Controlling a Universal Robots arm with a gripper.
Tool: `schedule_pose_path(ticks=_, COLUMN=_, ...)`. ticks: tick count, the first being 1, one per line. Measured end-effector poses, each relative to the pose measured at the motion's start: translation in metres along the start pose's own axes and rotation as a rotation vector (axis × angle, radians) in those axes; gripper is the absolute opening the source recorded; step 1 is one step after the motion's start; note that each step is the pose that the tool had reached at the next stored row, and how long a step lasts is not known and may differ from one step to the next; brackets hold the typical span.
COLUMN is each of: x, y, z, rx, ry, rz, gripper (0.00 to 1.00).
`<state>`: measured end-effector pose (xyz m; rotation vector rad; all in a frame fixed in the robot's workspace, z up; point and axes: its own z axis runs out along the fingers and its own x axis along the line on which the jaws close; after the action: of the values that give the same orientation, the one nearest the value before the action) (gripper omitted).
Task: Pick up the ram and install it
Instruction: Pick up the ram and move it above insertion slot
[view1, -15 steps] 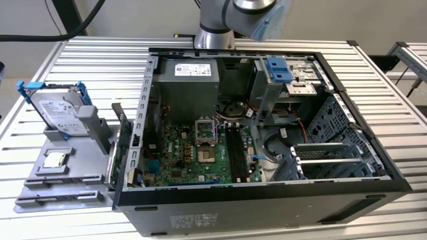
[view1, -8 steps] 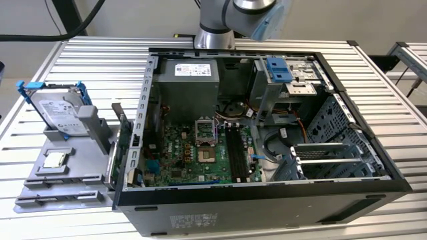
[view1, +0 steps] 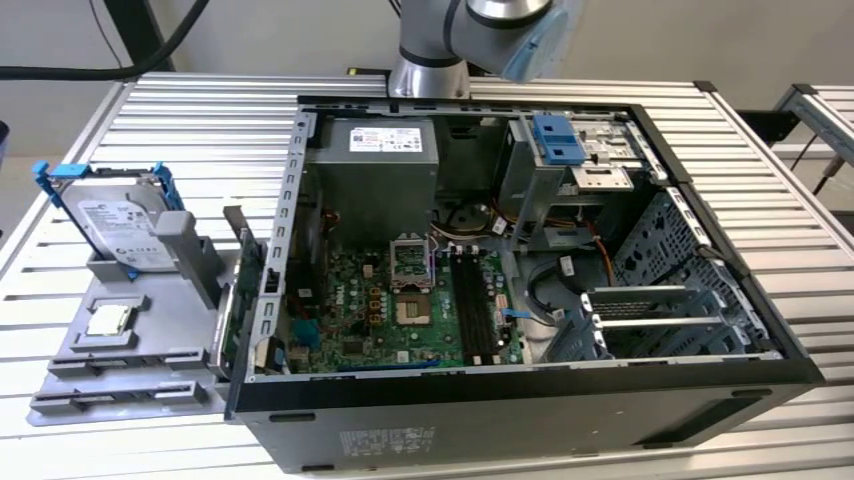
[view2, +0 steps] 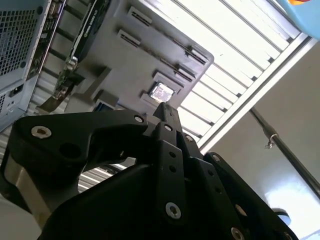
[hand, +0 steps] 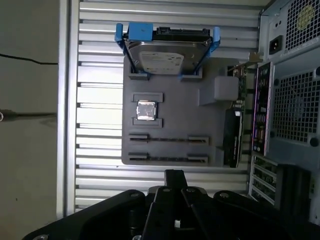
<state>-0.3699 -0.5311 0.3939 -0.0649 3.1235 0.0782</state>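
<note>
Grey tray (hand: 200, 130) beyond the clenched hand (hand: 173, 176) holds an upright hard drive (hand: 165, 57) and a processor chip (hand: 145, 110); its two long slots (hand: 167, 138) lie nearest the hand.

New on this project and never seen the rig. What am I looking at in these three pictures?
One robot arm stands over an open computer case on a slatted metal table. The exterior view comes from a camera off the arm. Both wrist views come from cameras riding on the arm, looking past its black gripper. Its fingers are shut and hold nothing. Beside the case lies a grey tray carrying a hard drive in a blue frame and a small square processor chip.
</note>
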Motion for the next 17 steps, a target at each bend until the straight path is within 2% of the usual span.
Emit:
schedule_pose_path(ticks=7, x=0.0001, y=0.0, z=-0.0001, rx=-0.0021, ry=0.0056, rz=-0.115, gripper=0.0)
schedule_pose_path(ticks=17, x=0.0006, y=0.0001, z=-0.0011, rx=-0.0043, ry=0.0119, rz=-0.245, gripper=0.0)
